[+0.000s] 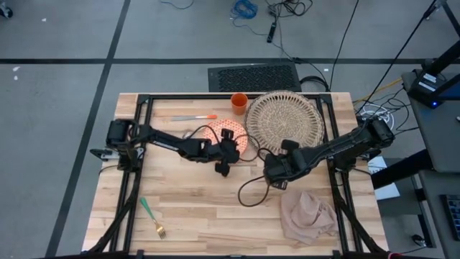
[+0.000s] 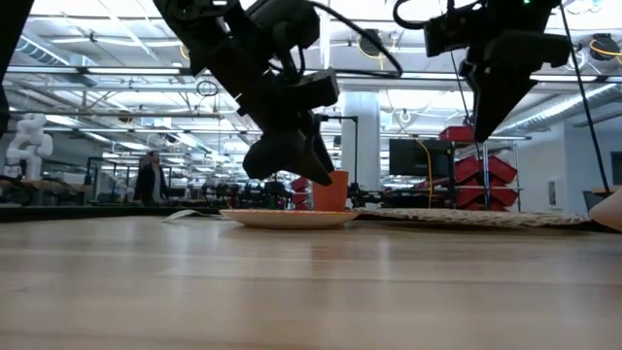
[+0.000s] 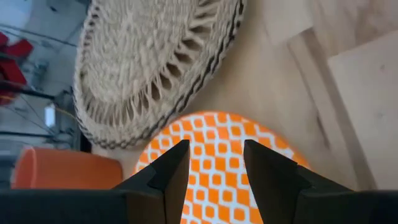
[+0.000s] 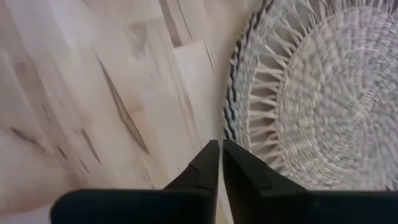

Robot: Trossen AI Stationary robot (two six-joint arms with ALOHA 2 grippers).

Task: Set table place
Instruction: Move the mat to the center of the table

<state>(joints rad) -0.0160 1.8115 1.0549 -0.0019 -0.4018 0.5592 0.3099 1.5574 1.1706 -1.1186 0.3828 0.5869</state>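
1. Place setting pieces lie scattered on the light butcher-block wooden table [image 1: 208,208]; none sits in a finished arrangement, so the task looks early.
2. Green-handled fork [image 1: 152,217]: it lies alone toward the near-left corner, well apart from both claws, apparently waiting its turn.
3. Thin orange-tipped utensil [image 1: 194,117]: it rests near the far edge, behind the left arm; whether it is the knife or the spoon cannot be told.
4. Left gripper [image 1: 226,152]: it hovers low over the near part of the round orange-patterned plate [image 1: 228,131]. The wrist view shows its fingers [image 3: 171,168] parted with the plate's checks between them, holding nothing. That stance suggests it is lining up on the plate's rim.
5. Small orange cup [image 1: 238,103]: it stands upright just beyond the plate, on the far side of the left claw.
6. Round woven wicker placemat [image 1: 284,120]: it lies flat beside the plate, touching or slightly overlapping it, just ahead of the right claw.
7. Right gripper [image 1: 276,173]: its fingers [image 4: 205,167] are pressed together, empty, raised over bare wood just short of the mat's near rim. Probably it is about to nudge or regrasp the mat.
8. Beige cloth napkin [image 1: 307,216]: it lies crumpled near the front-right corner, on the near side of the right claw.
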